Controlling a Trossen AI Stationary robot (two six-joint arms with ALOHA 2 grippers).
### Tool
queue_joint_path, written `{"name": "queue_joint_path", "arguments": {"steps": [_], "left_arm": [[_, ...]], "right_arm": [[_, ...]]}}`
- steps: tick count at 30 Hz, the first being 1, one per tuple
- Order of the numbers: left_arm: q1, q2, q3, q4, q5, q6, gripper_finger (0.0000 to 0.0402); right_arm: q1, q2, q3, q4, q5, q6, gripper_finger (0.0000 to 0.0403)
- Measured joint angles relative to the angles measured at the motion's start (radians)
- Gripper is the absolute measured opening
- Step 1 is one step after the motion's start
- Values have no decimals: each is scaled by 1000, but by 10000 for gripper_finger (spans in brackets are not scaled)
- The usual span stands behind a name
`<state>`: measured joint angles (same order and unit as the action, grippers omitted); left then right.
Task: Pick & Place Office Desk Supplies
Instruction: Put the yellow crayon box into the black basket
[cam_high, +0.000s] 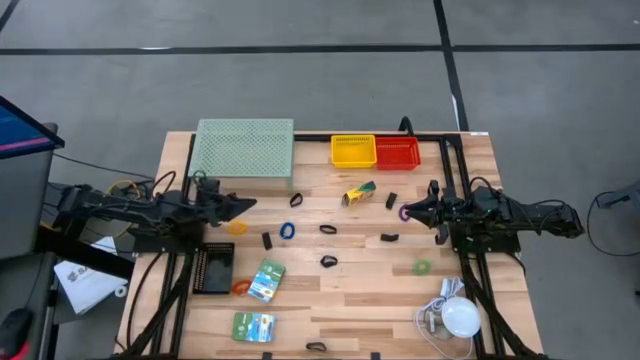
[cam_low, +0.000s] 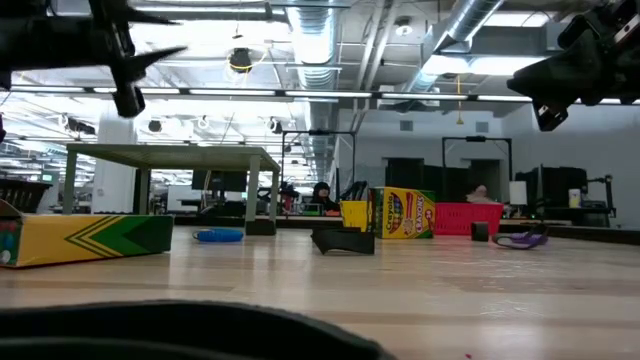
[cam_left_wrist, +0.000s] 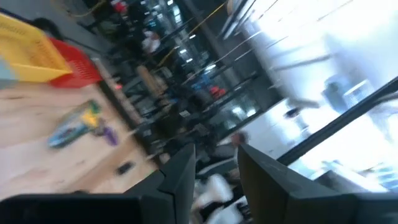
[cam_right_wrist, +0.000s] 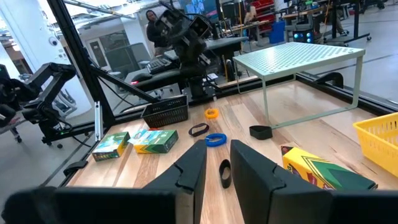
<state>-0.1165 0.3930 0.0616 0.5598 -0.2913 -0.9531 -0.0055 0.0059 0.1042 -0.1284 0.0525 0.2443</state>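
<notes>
The supplies lie loose on the wooden table: black clips (cam_high: 328, 261), a blue ring (cam_high: 288, 231), orange rings (cam_high: 237, 228), a green ring (cam_high: 422, 267), a purple ring (cam_high: 404, 212), two green card-backed packs (cam_high: 266, 280) and a yellow-green crayon box (cam_high: 358, 193). My left gripper (cam_high: 246, 205) hangs above the table beside the orange ring, its fingers (cam_left_wrist: 180, 177) a little apart and empty. My right gripper (cam_high: 408, 211) hovers over the purple ring (cam_low: 520, 240), raised well above the table (cam_low: 560, 85), its fingers (cam_right_wrist: 194, 163) narrowly open with nothing between them.
A pale-green mesh stand (cam_high: 243, 148) sits at the far left. A yellow basket (cam_high: 353, 150) and a red basket (cam_high: 398, 152) stand at the far edge. A black mesh basket (cam_high: 214, 268) lies near the left arm. A white dome with a cord (cam_high: 461, 318) is at the near right.
</notes>
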Motion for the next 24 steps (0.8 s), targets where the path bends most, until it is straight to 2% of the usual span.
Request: {"name": "queue_joint_path", "arguments": {"steps": [4, 7, 12, 15, 19, 24], "left_arm": [[0, 29, 0, 101, -22, -28, 118], [0, 57, 0, 160, -59, -47, 118], [0, 121, 0, 235, -87, -50, 118], [0, 165, 5, 252, -128, -73, 118], [0, 237, 26, 251, -149, -77, 122], [0, 361, 102, 246, -126, -99, 154]], "right_arm": [[-5, 0, 0, 22, 1, -26, 71], [-8, 0, -1, 136, 2, 142, 71], [-26, 7, 0, 440, 169, 320, 71], [-37, 5, 0, 625, 223, 381, 71], [-43, 6, 0, 778, 200, 387, 71], [-43, 6, 0, 830, 160, 384, 71]]}}
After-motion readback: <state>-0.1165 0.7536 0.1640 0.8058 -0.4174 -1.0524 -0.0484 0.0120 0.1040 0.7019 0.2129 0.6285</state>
